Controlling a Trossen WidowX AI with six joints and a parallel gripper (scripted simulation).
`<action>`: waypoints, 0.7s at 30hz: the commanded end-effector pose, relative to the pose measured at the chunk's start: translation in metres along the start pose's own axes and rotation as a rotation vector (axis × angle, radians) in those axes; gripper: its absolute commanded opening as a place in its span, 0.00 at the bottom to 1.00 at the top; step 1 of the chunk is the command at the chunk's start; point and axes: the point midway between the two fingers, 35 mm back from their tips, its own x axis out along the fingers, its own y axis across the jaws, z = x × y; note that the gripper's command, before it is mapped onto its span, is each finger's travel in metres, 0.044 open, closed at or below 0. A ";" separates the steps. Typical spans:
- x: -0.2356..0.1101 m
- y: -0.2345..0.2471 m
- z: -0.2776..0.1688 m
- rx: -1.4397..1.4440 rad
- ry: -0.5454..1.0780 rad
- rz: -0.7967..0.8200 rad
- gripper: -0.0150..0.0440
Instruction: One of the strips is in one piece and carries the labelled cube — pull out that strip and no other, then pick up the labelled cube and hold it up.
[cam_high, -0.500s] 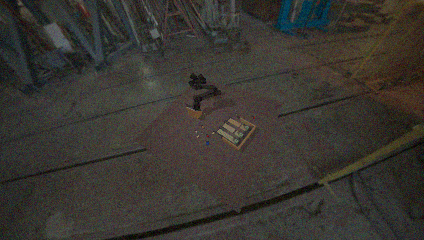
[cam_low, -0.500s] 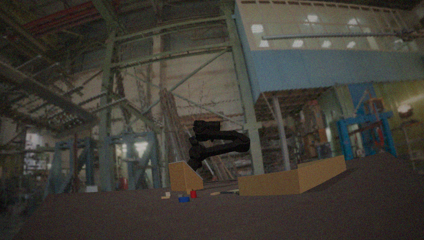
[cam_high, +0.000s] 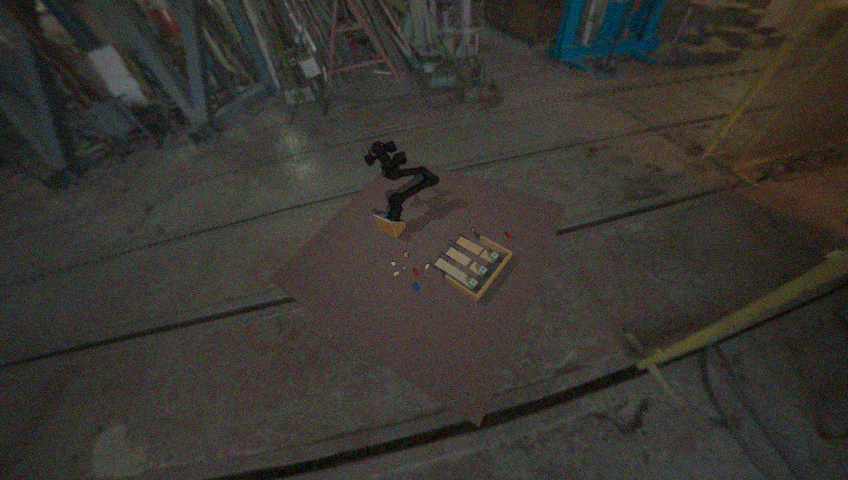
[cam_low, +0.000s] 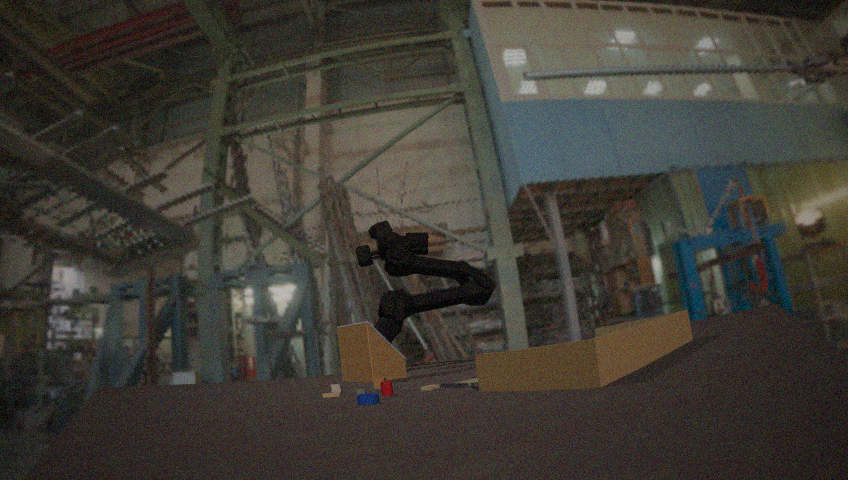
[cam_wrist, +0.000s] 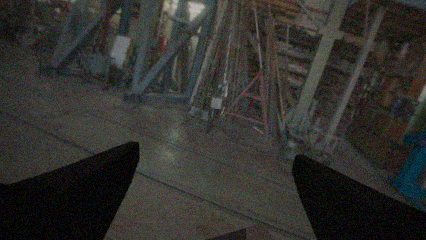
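Three pale strips lie side by side in an open wooden tray (cam_high: 495, 278) (cam_low: 535, 365). The near strip (cam_high: 452, 269) looks continuous. The middle strip (cam_high: 458, 256) and the far strip (cam_high: 470, 245) each seem to show a dark break near the cube end. A greenish cube sits at each strip's inner end: near cube (cam_high: 473, 283), middle cube (cam_high: 482, 270), far cube (cam_high: 493, 255). Their labels are too small to read. My gripper (cam_high: 378, 152) (cam_low: 371, 242) (cam_wrist: 217, 156) is open and empty, raised high behind the wooden block, well away from the tray.
A wooden block (cam_high: 389, 226) (cam_low: 357, 356) with a slanted top stands by the arm's base. Left of the tray lie a red piece (cam_high: 415, 271) (cam_low: 386, 388), a blue piece (cam_high: 415, 286) (cam_low: 367, 399) and several small pale pieces. Another red piece (cam_high: 508, 235) lies behind the tray.
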 end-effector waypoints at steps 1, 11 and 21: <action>-0.015 0.026 0.048 0.086 -0.232 0.107 0.93; -0.110 0.084 0.144 0.309 -0.749 0.518 0.93; -0.263 0.111 0.184 0.490 -1.157 1.116 0.93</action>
